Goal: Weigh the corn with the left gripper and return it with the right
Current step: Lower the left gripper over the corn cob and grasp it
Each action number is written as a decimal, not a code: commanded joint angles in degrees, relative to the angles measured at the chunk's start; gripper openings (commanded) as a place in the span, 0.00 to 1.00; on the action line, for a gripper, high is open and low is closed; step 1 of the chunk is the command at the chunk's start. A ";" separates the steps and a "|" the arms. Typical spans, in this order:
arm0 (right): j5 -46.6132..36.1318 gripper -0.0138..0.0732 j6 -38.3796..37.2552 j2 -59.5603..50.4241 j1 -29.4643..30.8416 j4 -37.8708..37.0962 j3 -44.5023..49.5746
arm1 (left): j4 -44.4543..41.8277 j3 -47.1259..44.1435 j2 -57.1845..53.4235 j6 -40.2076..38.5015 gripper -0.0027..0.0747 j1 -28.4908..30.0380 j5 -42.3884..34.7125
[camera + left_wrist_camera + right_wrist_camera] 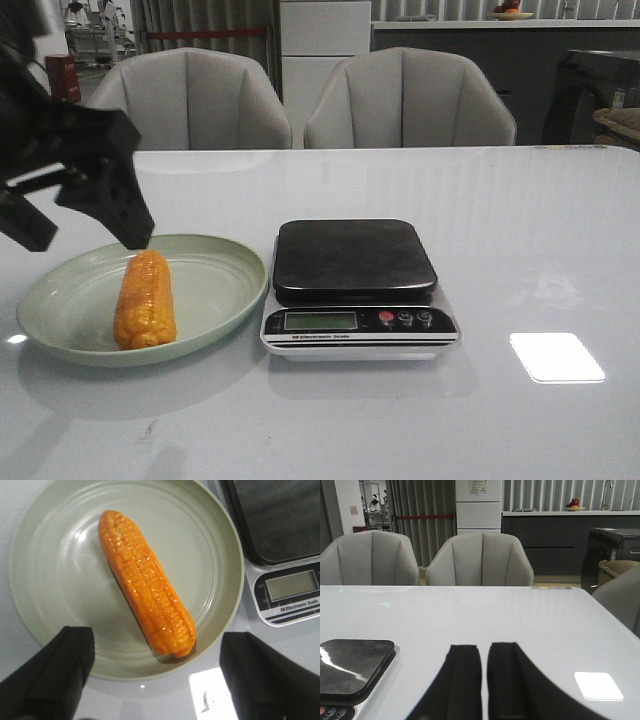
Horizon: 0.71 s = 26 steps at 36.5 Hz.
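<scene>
The orange-yellow corn [145, 299] lies lengthwise on a pale green plate [215, 290] at the table's left. In the left wrist view the corn [145, 582] runs slantwise across the plate [215, 575]. My left gripper [85, 225] hovers above the plate, open, its two black fingers [60, 672] spread wide to either side of the cob's near end without touching it. My right gripper [484, 650] is out of the front view; its fingers stand together over bare table, holding nothing.
A kitchen scale [356, 260] with a dark platform and a blank display [320, 320] stands just right of the plate. It also shows at the edge of both wrist views: scale [280, 540], scale [350, 665]. Two grey chairs [400, 100] stand behind the table.
</scene>
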State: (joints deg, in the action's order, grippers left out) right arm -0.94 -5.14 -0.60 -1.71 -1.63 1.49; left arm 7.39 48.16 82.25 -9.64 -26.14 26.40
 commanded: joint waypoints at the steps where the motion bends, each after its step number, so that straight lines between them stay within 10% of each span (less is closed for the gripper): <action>1: -4.77 0.40 0.33 -1.06 0.30 -0.64 0.57 | 1.66 4.09 3.42 -0.65 0.77 -1.01 -2.20; 13: -4.77 0.40 0.33 -1.06 0.30 -0.64 0.57 | 3.44 9.23 15.44 -0.65 0.72 -1.82 0.79; 21: -4.77 0.40 0.33 -1.06 0.30 -0.64 0.57 | 4.27 12.41 16.76 -0.65 0.18 -1.82 1.06; 26: -4.77 0.40 0.33 -1.06 0.30 -0.64 0.57 | 4.27 18.08 16.76 -0.65 0.20 -2.90 2.00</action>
State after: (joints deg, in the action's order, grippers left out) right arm -0.94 -5.14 -0.60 -1.71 -1.63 1.49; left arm 10.73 61.85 101.45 -9.82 -27.99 29.76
